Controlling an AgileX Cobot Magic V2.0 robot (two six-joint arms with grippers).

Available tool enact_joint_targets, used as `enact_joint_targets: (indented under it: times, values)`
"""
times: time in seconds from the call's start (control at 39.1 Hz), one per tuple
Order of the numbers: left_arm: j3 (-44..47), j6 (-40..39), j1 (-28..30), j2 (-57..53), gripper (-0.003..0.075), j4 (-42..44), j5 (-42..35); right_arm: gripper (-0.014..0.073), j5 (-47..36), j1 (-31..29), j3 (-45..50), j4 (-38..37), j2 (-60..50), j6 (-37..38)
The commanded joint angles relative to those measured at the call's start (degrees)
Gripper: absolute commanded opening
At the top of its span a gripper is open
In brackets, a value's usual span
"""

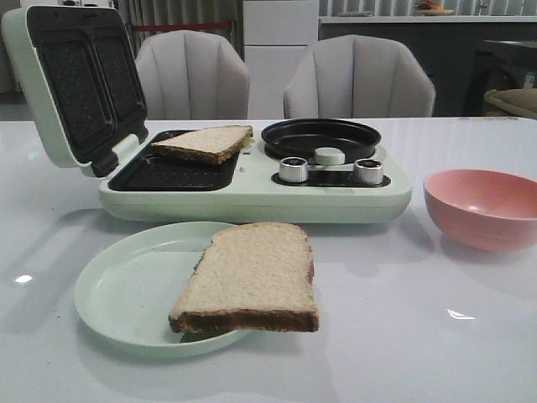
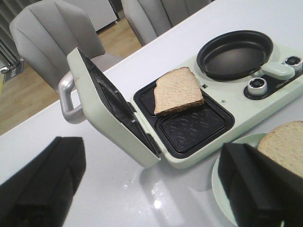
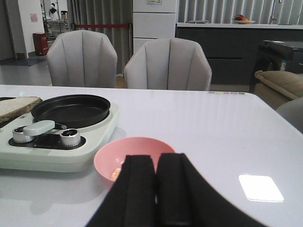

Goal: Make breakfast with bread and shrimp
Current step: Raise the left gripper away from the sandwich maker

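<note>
One bread slice (image 1: 204, 143) lies a little tilted over the far half of the sandwich maker's black grill tray (image 2: 194, 127); the left wrist view shows this bread slice (image 2: 177, 91) too. A second bread slice (image 1: 249, 277) lies on a pale green plate (image 1: 126, 290), overhanging its front rim. An orange bit of shrimp (image 3: 115, 173) shows inside the pink bowl (image 3: 135, 150), mostly hidden by my fingers. My left gripper (image 2: 151, 189) is open over bare table beside the raised lid. My right gripper (image 3: 156, 163) is partly shut, just in front of the bowl. Neither gripper appears in the front view.
The pale green breakfast maker (image 1: 252, 197) has its lid (image 1: 75, 84) standing open at the left. A black round pan (image 1: 320, 137) and two silver knobs (image 1: 294, 170) take up its right half. The pink bowl (image 1: 482, 210) sits at the right. Two grey chairs (image 1: 193, 75) stand behind the table.
</note>
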Motion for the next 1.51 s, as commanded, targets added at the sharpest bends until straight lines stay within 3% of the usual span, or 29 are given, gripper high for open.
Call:
enact_joint_targets:
  times: [0.0, 0.61, 0.79, 1.07, 1.38, 1.48]
  values:
    - [1.27, -0.25, 0.13, -4.58, 0.0618, -3.17, -4.02, 0.0150, -5.05, -0.26, -0.94, -0.87, -1.19, -0.44]
    - [20.47, -0.25, 0.13, -40.30, 0.0618, -8.84, -3.79, 0.0150, -5.05, -0.26, -0.94, -0.87, -1.19, -0.44]
    - [23.08, -0.25, 0.13, -41.00, 0.0618, -11.67, -2.55, 0.0150, -5.62, -0.26, -0.94, -0.87, -1.19, -0.44]
    - [23.80, -0.25, 0.13, -41.00, 0.0618, -11.67, -3.88, 0.0150, -15.91, -0.21, -2.71, 0.00, -1.05, 1.19]
    - [23.80, -0.25, 0.13, -41.00, 0.0618, -11.67, -3.88, 0.0150, 4.48, -0.21, -18.89, 0.00, 9.84, 3.06]
    - [23.80, -0.25, 0.13, -41.00, 0.0618, -11.67, -3.88, 0.0150, 5.34, -0.21, -19.10, 0.00, 11.18, 3.06]
